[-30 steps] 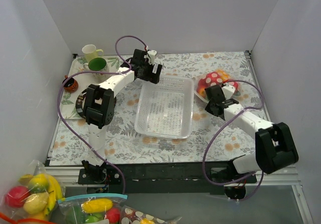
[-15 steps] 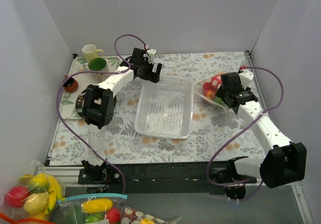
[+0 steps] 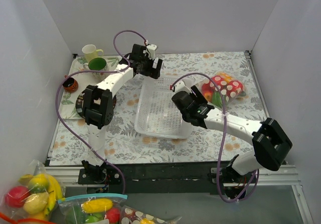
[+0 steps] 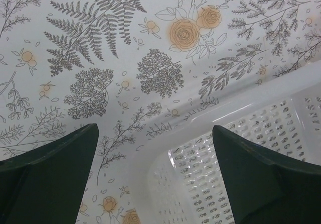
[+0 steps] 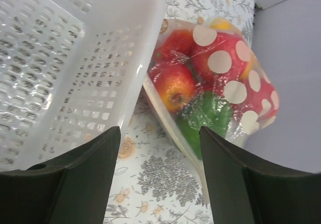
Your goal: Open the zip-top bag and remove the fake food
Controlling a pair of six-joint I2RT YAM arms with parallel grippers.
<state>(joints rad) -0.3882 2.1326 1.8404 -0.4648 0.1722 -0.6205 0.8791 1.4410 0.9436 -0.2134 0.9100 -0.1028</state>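
Note:
The zip-top bag (image 3: 223,87) lies on the floral mat at the right, beside the basket. Its whitish zip strip (image 5: 174,139) faces my right gripper. The fake food shows through the plastic: a red apple (image 5: 173,86), a green piece (image 5: 208,113) and more red pieces, under white dots (image 5: 225,63) printed on the bag. My right gripper (image 3: 189,99) (image 5: 159,133) is open by the basket's right side, a little short of the zip strip, with only mat between its fingers. My left gripper (image 3: 149,71) (image 4: 155,133) hangs open over the basket's far left corner, holding nothing.
A white perforated basket (image 3: 163,108) fills the middle of the mat. A cream cup (image 3: 90,50), a green cup (image 3: 97,63) and a small dark pot (image 3: 70,85) stand at the far left. Off the table, bottom left, lie bananas and lemons (image 3: 35,189) and a teal-zipped bag (image 3: 95,206).
My right gripper was shut at the bag and has opened. Its arm has swung left, off the bag, to the basket's right side. The left arm has barely moved.

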